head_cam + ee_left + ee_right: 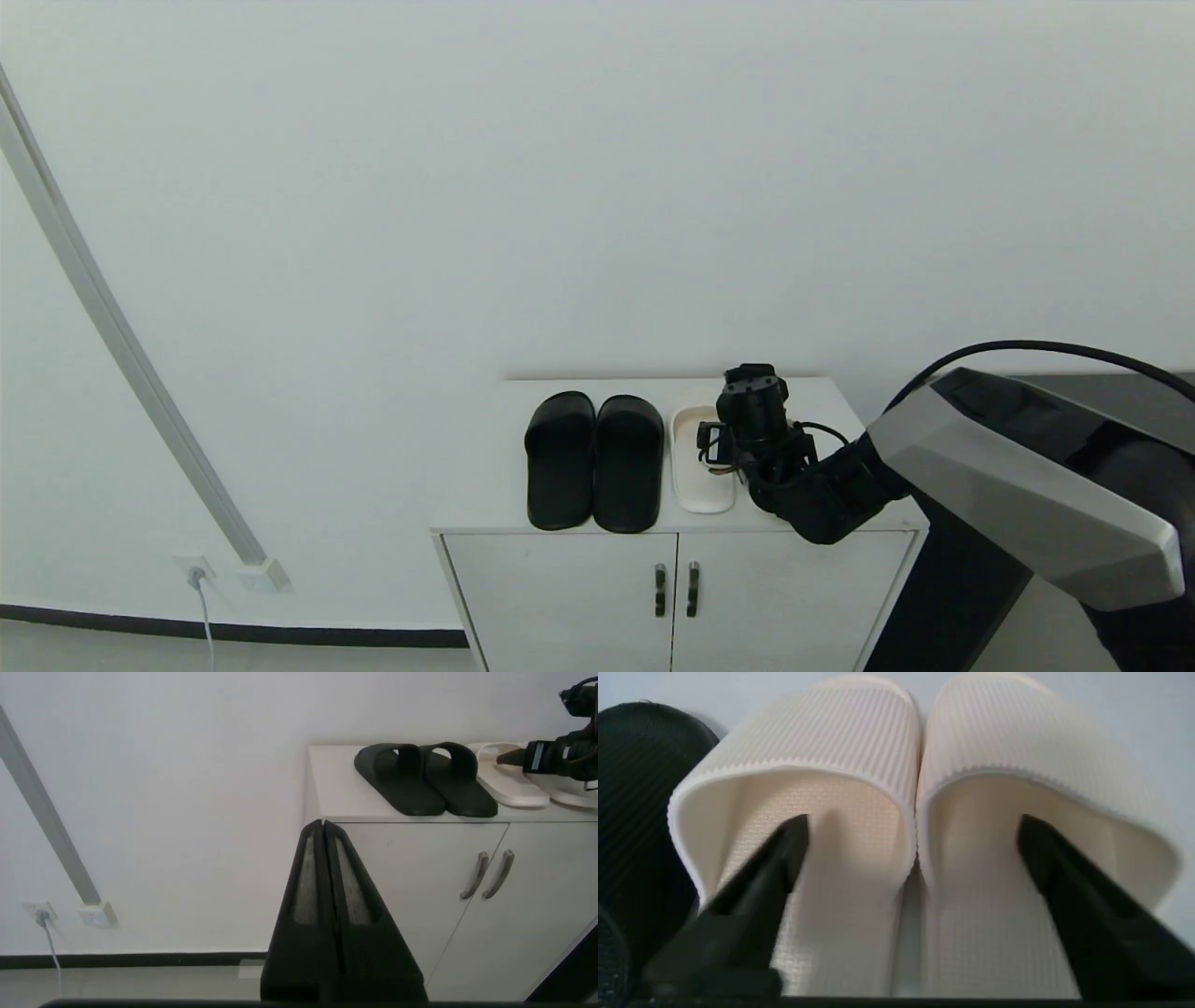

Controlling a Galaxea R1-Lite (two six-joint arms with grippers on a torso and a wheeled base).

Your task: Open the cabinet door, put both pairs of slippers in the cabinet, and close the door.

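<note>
— What sits nearest you?
— Your left gripper (324,859). It is clenched, its two fingers pressed flat together with nothing between them, and it is near and to the left of the cabinet (560,597).

— Does anything bar the way in?
— Both doors are closed. Their dark handles (660,590) stand upright, side by side at the middle seam.

— Where are the slippers?
— All of them are on the cabinet top. The black slippers (594,462) lie on the left and the cream slippers (813,756) just right of them, the two of each pair side by side. Their long axes run near to far, with toes toward the wall and heels at the near edge.

— And your right gripper?
— The right gripper (910,845) is over the cream pair, spread wide and grasping nothing. One finger (775,873) is at the mouth of the left slipper and the other at the mouth of the right one.

— What lies beyond?
— A white wall. Far left, a slanting cable duct (112,327) comes down to a small box beside a socket (194,569) with a plug in it.
</note>
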